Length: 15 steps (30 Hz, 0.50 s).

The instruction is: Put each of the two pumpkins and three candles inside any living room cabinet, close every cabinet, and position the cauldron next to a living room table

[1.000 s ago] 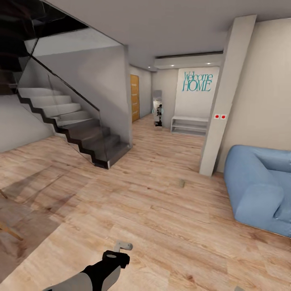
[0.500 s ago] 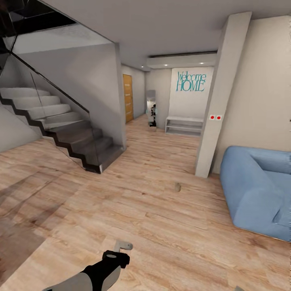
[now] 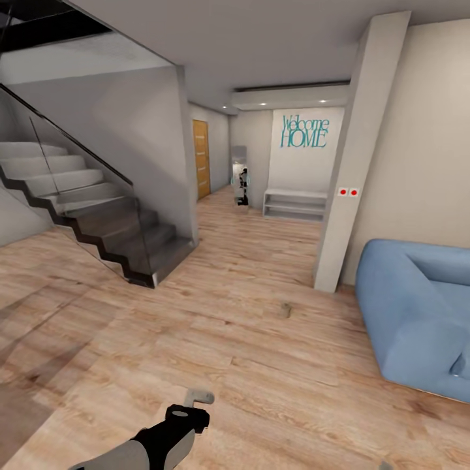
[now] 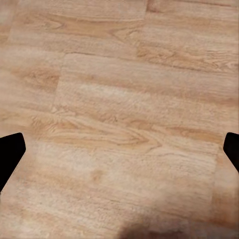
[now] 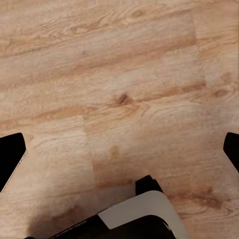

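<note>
A small stubby grey-beige candle (image 3: 285,309) lies on the wood floor ahead, near the foot of the white pillar (image 3: 352,163). My left gripper (image 3: 198,399) hangs low in the head view, well short of the candle. In the left wrist view that left gripper (image 4: 119,152) is open over bare floorboards, nothing between its dark fingertips (image 4: 10,154). My right gripper (image 5: 121,154) is open too, over floorboards. The pumpkins, the cabinet, the cauldron and the table are out of view.
A dark staircase with a glass rail (image 3: 98,215) rises at the left. A blue sofa (image 3: 418,313) stands at the right. Down the hallway are a white shelf bench (image 3: 295,203), a wooden door (image 3: 201,158) and teal wall lettering (image 3: 304,132).
The whole head view has shifted: the camera has rolled forward and turned a little right, so the stairs slid left and the candle sits lower and nearer. The left arm holds the same pose.
</note>
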{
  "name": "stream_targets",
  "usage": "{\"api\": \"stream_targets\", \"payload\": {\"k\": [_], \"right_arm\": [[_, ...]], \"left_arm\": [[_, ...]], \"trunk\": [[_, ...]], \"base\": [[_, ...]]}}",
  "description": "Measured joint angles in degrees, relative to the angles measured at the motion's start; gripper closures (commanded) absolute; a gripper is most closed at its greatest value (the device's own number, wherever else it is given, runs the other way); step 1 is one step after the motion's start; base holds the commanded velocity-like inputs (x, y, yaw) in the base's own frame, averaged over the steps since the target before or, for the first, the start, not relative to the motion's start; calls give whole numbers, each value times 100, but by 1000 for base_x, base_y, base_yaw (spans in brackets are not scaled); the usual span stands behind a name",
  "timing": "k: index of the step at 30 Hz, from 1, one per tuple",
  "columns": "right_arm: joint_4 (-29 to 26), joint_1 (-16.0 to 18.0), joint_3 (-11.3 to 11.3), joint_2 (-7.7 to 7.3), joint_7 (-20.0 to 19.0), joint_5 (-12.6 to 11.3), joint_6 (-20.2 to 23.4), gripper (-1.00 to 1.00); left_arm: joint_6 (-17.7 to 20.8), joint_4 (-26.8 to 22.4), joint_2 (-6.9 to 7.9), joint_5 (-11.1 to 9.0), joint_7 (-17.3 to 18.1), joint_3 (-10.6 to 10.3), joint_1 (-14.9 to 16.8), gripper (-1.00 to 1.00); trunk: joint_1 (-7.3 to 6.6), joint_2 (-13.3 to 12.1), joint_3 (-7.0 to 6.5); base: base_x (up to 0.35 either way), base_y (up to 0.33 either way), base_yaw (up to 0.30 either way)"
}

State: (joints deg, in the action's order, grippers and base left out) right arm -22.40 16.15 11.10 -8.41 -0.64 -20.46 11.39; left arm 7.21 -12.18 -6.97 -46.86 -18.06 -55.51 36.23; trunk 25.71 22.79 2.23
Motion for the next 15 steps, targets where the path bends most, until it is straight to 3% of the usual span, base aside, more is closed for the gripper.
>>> {"api": "stream_targets", "payload": {"k": [15], "right_arm": [[0, -1, 0, 4, 0, 8, 5, -100]], "left_arm": [[0, 0, 0, 0, 0, 0, 0, -100]], "trunk": [[0, 0, 0]], "base": [[328, 0, 0]]}}
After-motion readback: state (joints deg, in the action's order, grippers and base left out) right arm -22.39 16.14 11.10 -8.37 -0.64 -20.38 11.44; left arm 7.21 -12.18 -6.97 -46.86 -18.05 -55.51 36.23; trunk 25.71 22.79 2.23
